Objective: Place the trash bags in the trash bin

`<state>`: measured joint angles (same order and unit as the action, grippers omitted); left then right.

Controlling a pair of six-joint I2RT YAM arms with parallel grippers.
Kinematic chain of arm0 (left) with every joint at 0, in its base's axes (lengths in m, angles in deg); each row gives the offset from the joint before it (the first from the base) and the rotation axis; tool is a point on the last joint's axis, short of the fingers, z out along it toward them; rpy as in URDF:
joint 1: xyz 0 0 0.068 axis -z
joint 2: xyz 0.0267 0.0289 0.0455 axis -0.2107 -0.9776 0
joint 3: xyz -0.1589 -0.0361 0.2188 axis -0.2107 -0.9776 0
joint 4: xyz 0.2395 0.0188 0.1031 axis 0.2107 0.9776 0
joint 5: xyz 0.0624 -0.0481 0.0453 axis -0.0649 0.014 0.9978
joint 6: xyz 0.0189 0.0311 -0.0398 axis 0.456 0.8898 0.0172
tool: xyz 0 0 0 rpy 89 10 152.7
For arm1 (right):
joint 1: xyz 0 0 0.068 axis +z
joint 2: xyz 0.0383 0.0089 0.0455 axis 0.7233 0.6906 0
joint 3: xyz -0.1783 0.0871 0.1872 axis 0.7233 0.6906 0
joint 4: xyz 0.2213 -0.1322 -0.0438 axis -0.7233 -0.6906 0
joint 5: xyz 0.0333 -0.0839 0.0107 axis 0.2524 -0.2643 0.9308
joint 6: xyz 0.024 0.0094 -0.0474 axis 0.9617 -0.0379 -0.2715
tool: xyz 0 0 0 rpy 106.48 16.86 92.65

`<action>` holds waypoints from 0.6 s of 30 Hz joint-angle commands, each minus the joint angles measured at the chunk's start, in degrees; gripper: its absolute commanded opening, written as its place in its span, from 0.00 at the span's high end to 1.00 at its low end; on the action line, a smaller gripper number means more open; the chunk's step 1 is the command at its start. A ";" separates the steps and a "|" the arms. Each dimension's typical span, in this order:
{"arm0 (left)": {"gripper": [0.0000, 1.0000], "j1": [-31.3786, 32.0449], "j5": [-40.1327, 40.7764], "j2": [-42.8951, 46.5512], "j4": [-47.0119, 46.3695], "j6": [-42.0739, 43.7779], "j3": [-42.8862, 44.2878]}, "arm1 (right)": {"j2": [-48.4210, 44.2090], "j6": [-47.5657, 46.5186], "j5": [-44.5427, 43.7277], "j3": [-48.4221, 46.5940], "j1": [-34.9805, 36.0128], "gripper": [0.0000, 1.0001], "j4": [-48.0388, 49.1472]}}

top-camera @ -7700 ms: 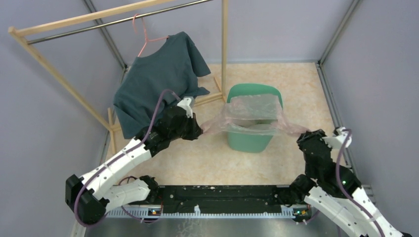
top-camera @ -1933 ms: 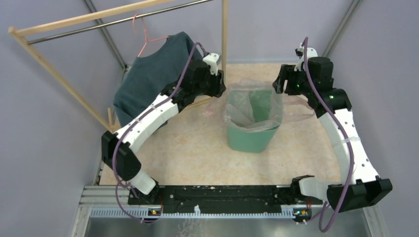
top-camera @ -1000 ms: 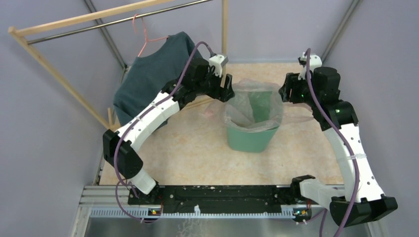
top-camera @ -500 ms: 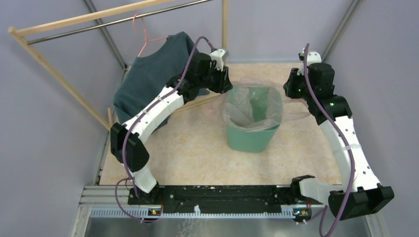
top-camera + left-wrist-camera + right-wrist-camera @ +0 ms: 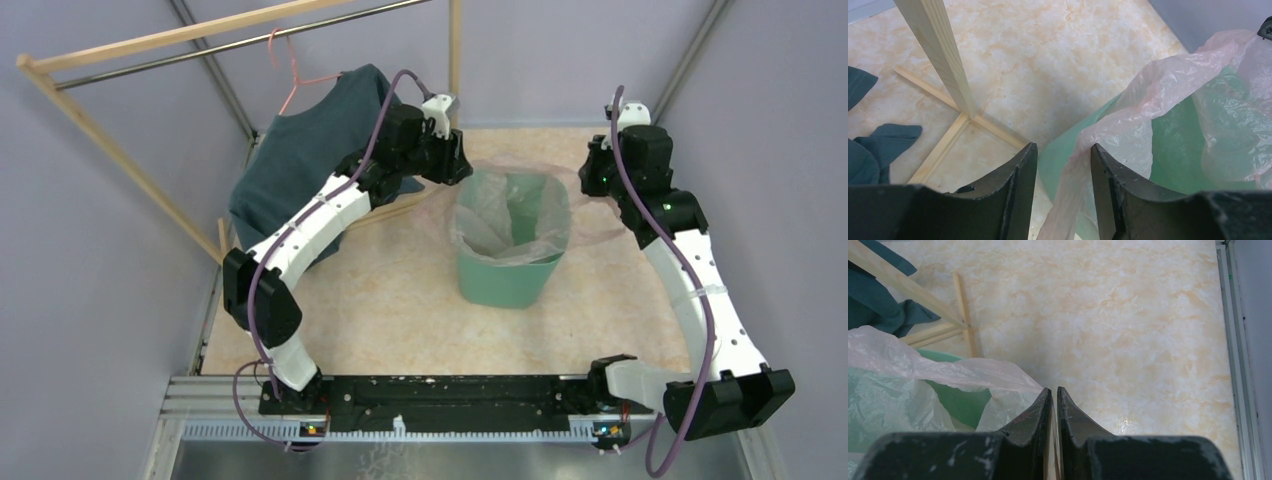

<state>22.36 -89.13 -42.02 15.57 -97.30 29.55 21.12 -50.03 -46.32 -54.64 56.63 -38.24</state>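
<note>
The mint-green trash bin (image 5: 505,280) stands mid-floor. The pale-pink trash bag (image 5: 500,215) lies draped over its rim and sags inside. My left gripper (image 5: 458,170) is at the bin's far left corner. In the left wrist view it (image 5: 1063,147) is open, and a strand of the bag (image 5: 1168,85) runs loosely between the fingers over the bin rim (image 5: 1058,155). My right gripper (image 5: 590,185) is at the bin's far right corner. In the right wrist view it (image 5: 1054,390) is shut on a thin edge of the bag (image 5: 908,365), beside the bin (image 5: 960,402).
A wooden clothes rack (image 5: 455,80) stands at the back left with a dark teal shirt (image 5: 310,160) on a pink hanger. Its post and foot (image 5: 948,70) are just beyond my left gripper. Grey walls close in on the left, right and back.
Both arms swung from the bin's near side to its far side, drawing the bag over the rim. In the last second the left gripper drew back a little toward the rack.
</note>
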 commanded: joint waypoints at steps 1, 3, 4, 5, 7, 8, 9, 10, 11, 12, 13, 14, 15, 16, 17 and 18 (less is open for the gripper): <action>0.52 -0.34 0.83 2.12 -4.62 -0.08 -0.75 | -0.54 0.44 -0.14 -0.92 -0.28 0.91 2.84; 0.55 -0.62 0.64 1.58 -4.77 -0.13 -0.31 | -0.45 0.57 0.17 -0.71 -0.29 0.92 2.91; 0.57 -0.74 0.22 1.12 -4.83 -0.29 -0.08 | -0.45 0.78 0.26 -0.62 -0.26 0.92 2.96; 0.58 -0.89 -0.08 0.73 -4.75 -0.59 0.25 | -0.45 0.88 0.09 -0.53 -0.28 0.92 2.92; 0.59 -1.09 -0.43 -0.08 -4.73 -1.18 0.78 | -0.45 0.91 -0.30 -0.30 -0.28 0.92 2.92; 0.60 -1.17 -0.66 -0.31 -4.82 -1.51 1.00 | -0.39 0.91 -0.59 -0.21 -0.29 0.92 2.86; 0.60 -1.21 -0.78 -0.47 -5.21 -1.71 1.12 | -0.37 0.91 -0.82 -0.19 -0.29 0.92 2.87; 0.61 -1.23 -0.81 -0.64 -5.45 -1.89 1.13 | -0.29 0.91 -1.40 0.02 -0.29 0.92 2.95; 0.63 -1.28 -0.74 -0.97 -5.47 -2.04 1.32 | -0.13 0.95 -2.06 0.29 -0.29 0.92 3.08; 0.65 -1.32 -0.53 -1.42 -5.26 -2.24 1.70 | 0.08 0.96 -2.53 0.45 -0.29 0.92 3.21; 0.67 -1.42 -0.42 -2.01 -4.94 -2.40 2.26 | 0.32 1.11 -2.96 0.55 -0.29 0.92 3.35; 0.70 -1.51 -0.32 -2.71 -4.71 -2.57 2.98 | 0.71 1.40 -3.29 0.70 -0.29 0.92 3.51; 0.72 -1.63 -0.11 -3.41 -4.39 -2.89 3.33 | 1.14 1.61 -3.66 0.85 -0.29 0.92 3.76; 0.76 -1.75 -0.11 -4.23 -4.19 -3.20 3.95 | 1.66 1.87 -3.92 0.97 -0.29 0.92 3.98; 0.79 -1.76 -0.18 -4.97 -4.00 -3.44 4.34 | 2.56 2.16 -3.93 1.00 -0.36 0.92 4.16; 0.83 -1.85 -0.32 -5.70 -3.87 -3.69 4.60 | 3.25 2.45 -3.92 1.00 -0.44 0.93 4.12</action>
<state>21.31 -89.39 -44.73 13.12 -99.75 31.39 21.97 -48.96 -48.02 -53.95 56.65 -36.84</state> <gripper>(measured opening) 0.223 0.082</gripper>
